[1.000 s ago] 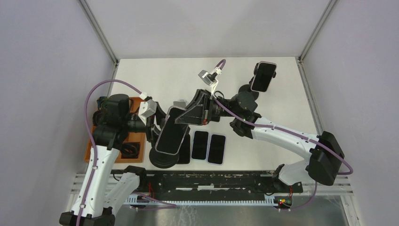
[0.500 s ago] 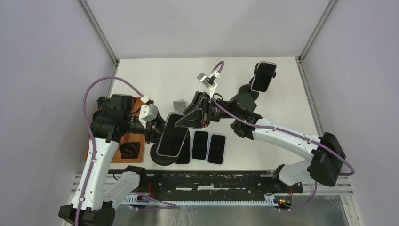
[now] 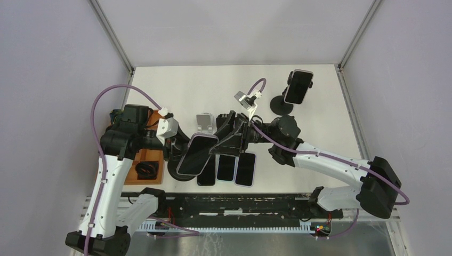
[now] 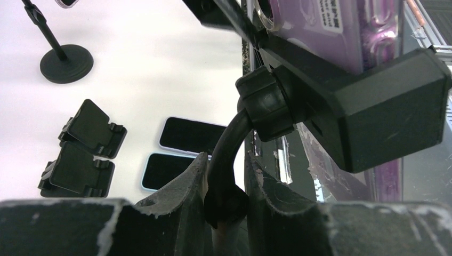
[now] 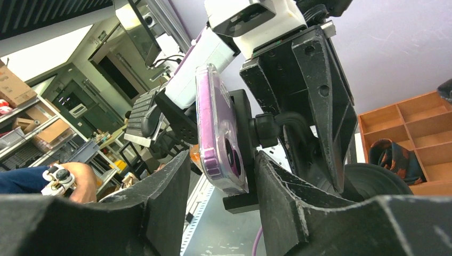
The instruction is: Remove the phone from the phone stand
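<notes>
My left pincer (image 4: 226, 160) clamped on neck of black gooseneck phone stand (image 4: 384, 106), bracing it. Purple-cased phone (image 3: 194, 154) sits tilted in stand's cradle. My right pincer (image 5: 221, 157) open, straddling phone's edges. Next: close squarely on case, slide out along cradle, no twisting.

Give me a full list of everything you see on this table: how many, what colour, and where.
purple-cased phone: one, purple, held in the near stand
black gooseneck phone stand: one, black, near left-centre
second phone on a black round-based stand: one, dark screen, far right
flat phones: three, black screens, side by side near the front edge
small folding stands: three, two black and one light grey, mid-table
wooden tray: one, orange-brown, left edge, dark items inside
white table: one
left gripper: black, shut on the gooseneck
right gripper: black, fingers either side of the purple phone
</notes>
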Robot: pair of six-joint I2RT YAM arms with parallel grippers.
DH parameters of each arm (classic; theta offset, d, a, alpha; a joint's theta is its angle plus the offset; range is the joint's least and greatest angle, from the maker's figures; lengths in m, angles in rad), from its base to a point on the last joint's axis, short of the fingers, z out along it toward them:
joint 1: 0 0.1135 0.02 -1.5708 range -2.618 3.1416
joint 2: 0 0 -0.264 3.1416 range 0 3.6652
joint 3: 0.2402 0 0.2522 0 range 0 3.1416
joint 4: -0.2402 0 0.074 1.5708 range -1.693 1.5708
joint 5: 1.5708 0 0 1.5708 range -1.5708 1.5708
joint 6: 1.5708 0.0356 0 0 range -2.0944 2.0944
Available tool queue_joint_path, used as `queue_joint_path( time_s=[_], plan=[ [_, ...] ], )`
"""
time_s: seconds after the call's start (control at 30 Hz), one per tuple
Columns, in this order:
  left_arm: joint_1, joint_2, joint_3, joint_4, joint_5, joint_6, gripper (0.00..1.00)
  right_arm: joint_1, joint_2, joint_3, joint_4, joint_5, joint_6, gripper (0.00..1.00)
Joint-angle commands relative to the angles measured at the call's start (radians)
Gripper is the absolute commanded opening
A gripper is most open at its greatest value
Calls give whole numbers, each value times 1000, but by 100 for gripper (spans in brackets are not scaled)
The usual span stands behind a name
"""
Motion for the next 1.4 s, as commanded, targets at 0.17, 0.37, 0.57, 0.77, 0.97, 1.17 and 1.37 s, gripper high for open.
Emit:
queue_joint_path(
  time_s=[0.17,0.37,0.57,0.77,0.97,1.17,1.37],
  plan=[
    [0,-3,36,9,84,26,2,58,24,71,97,-8,-14,45],
    [1,-38,-8,11,65,20,2,72,92,118,108,-11,-9,39],
    [1,-54,-28,-3,20,18,2,71,118,152,75,-36,-42,19],
    [1,-50,-47,-131,-56,178,2,63,99,202,2,-57,-121,0],
    [0,-57,-75,-203,-125,320,2,2,65,242,5,-17,-153,0],
    [1,-73,-94,-239,-195,386,2,-49,18,185,119,45,-132,0],
    [1,-72,-105,-279,-233,467,2,-122,-24,102,310,114,-42,0]
  ],
)
